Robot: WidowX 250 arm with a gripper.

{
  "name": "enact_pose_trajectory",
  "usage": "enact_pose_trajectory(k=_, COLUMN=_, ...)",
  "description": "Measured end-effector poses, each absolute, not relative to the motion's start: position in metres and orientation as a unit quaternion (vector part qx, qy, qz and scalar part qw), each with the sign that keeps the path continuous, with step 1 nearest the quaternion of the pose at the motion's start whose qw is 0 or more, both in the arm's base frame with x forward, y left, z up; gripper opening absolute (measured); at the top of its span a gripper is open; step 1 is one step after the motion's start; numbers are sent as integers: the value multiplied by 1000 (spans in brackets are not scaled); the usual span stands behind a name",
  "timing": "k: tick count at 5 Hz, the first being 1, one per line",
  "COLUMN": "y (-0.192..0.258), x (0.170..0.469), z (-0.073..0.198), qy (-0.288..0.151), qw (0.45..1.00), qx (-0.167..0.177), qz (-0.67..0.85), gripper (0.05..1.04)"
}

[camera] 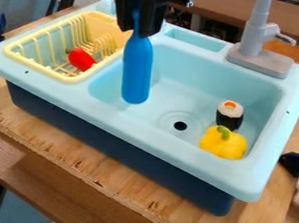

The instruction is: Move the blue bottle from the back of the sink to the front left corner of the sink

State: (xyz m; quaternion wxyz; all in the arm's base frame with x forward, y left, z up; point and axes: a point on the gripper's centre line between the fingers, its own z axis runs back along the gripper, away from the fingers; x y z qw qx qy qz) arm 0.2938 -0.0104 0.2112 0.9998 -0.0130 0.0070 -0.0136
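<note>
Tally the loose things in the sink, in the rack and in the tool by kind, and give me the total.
Toy vegetables: 2 (yellow pepper, red vegetable in the rack)
Sushi roll: 1
Long blue thing in the tool: 1
Total: 4

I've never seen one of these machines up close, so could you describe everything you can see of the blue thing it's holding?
The blue thing is smooth, plain and bottle-shaped, perhaps plastic, with a narrow neck, a long body and a rounded lower end. It hangs almost upright, neck up, over the sink, near the yellow rack. The black hand grips its neck.
</note>
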Motion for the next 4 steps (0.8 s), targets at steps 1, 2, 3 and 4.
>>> enact_pose_trajectory(k=1, y=2, x=283, z=197, qy=39, qw=999, qx=-11, qz=11, gripper=300)
enact_pose_trajectory(k=2, y=24, x=278, z=183, qy=48, qw=998, qx=-19, qz=39, gripper=300)
enact_pose_trajectory(k=3, y=37, x=282, z=176, qy=49, qw=997, qx=-29, qz=56, gripper=300)
enact_pose_trajectory(k=4, y=41, x=287, z=172, qy=60, qw=996, qx=-25, qz=61, gripper=300)
